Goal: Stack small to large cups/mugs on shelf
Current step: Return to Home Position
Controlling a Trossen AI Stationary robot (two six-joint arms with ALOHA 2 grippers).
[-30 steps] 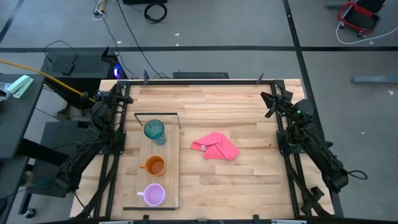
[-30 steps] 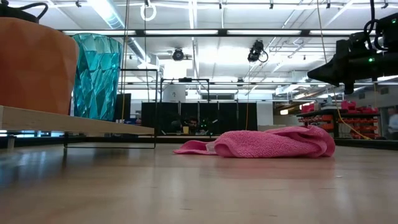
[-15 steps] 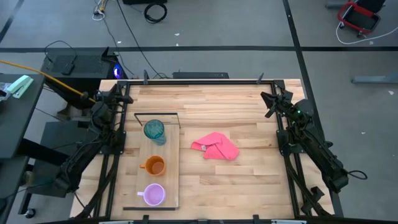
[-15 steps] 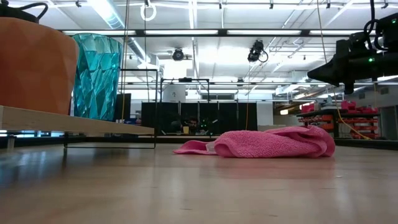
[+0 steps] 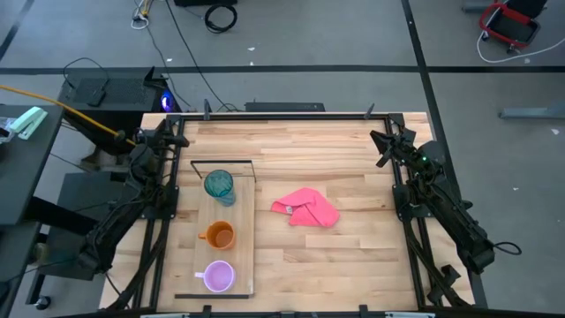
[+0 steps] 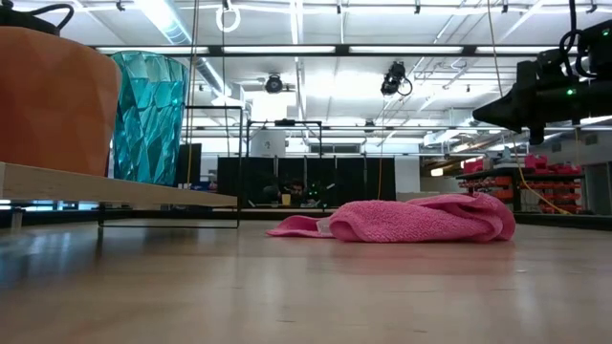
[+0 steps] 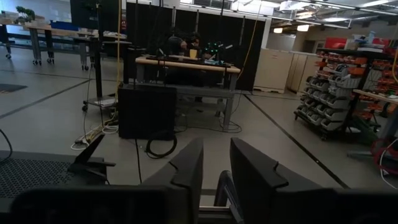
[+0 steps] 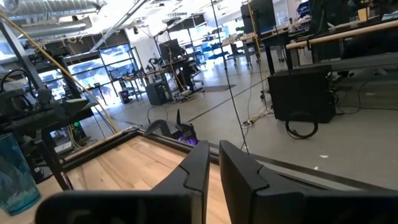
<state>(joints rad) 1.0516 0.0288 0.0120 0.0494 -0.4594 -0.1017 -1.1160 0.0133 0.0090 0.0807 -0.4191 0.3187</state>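
1. High view: a long light-wood shelf plank (image 5: 240, 212) with a thin black wire frame at its far end lay on the left part of the wooden tabletop (image 5: 353, 265).
2. Three cups stood in a row along it: a translucent teal tumbler (image 5: 220, 185) by the frame, an orange mug with handle (image 5: 218, 235) in the middle, and a lilac-purple mug with handle (image 5: 218, 276) nearest.
3. A crumpled pink cloth (image 5: 306, 208) lay beside the shelf, apart from it.
4. The left gripper (image 5: 175, 139) hung over the far left corner and the right gripper (image 5: 381, 141) over the far right corner.
5. Low view: the orange mug (image 6: 48, 100) and teal tumbler (image 6: 148, 117) stood upright on the raised shelf (image 6: 115, 186), with the right gripper (image 6: 483, 110) high above the cloth (image 6: 411, 220).
6. Left wrist view: its dark fingers (image 7: 186, 168) stood slightly apart, holding nothing.
7. Right wrist view: its fingers (image 8: 196, 168) were almost together and empty.
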